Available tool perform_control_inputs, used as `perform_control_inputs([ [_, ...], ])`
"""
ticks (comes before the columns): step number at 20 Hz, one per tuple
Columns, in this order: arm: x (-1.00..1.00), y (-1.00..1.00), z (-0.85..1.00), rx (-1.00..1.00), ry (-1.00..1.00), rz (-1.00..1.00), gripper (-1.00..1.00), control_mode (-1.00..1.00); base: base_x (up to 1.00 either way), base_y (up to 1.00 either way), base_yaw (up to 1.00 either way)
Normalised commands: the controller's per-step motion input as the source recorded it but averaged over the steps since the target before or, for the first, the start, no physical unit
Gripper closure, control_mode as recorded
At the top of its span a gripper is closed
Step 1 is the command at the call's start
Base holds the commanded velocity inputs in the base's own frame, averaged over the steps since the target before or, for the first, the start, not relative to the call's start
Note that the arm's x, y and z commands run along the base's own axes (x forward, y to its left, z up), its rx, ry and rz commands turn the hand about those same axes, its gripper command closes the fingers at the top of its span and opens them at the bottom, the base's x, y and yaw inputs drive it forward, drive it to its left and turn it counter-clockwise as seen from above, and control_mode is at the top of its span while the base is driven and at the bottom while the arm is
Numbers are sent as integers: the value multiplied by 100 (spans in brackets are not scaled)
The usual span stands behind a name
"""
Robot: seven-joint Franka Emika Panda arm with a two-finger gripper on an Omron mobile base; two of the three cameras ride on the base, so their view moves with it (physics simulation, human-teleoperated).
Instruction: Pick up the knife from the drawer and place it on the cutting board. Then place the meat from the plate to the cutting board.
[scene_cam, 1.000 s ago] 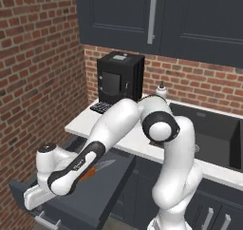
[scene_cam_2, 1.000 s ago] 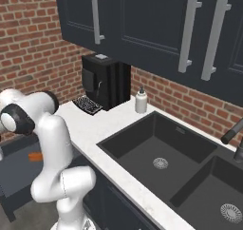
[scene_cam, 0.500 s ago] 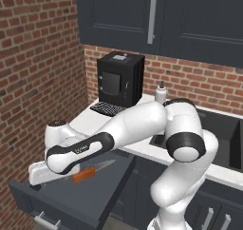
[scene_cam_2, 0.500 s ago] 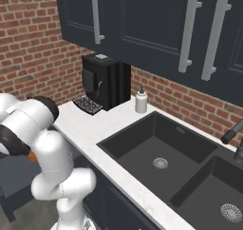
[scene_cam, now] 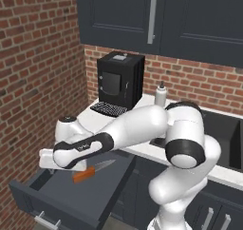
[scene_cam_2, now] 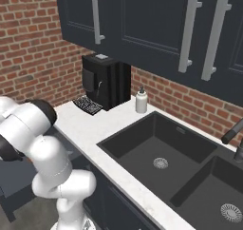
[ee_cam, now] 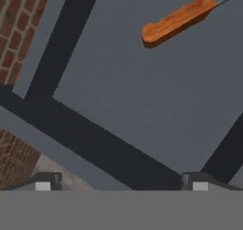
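The knife (scene_cam: pixel 84 175) lies flat on the floor of the open drawer (scene_cam: pixel 55 201), with its orange-brown handle toward the drawer front and its silver blade (scene_cam: pixel 104 165) toward the cabinet. In the hand view the knife handle (ee_cam: pixel 176 19) lies at the upper right over the grey drawer floor (ee_cam: pixel 142 96). My gripper (ee_cam: pixel 121 185) hangs over the drawer's left part, off to the side of the knife and apart from it. It is open, its fingertips (ee_cam: pixel 43 182) wide apart with nothing between them. The cutting board, plate and meat are out of view.
A black coffee machine (scene_cam: pixel 119 79) and a white soap bottle (scene_cam: pixel 161 94) stand on the white counter (scene_cam_2: pixel 90 127) against the brick wall. A dark double sink (scene_cam_2: pixel 159 150) with a tap (scene_cam_2: pixel 233 138) lies to the right. A brick side wall (scene_cam: pixel 33 81) runs left of the drawer.
The arm's elbow has swung down and to the right, while the hand has stayed over the drawer's left part. The knife has not moved.
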Motion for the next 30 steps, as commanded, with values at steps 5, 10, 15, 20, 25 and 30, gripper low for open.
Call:
perform_control_inputs([
  [5,16,-32,0,-2,0,-33,-100,-100,0,0,0],
  [10,0,-50,0,0,0,-18,-100,-100,0,0,0],
  [15,0,-64,0,0,0,-12,-100,-100,0,0,0],
  [20,5,-58,-1,0,6,-11,-100,-100,0,0,0],
  [25,28,-11,-19,-2,7,-9,-100,-100,0,0,0],
  [30,35,0,-28,-4,4,-12,-100,-100,0,0,0],
])
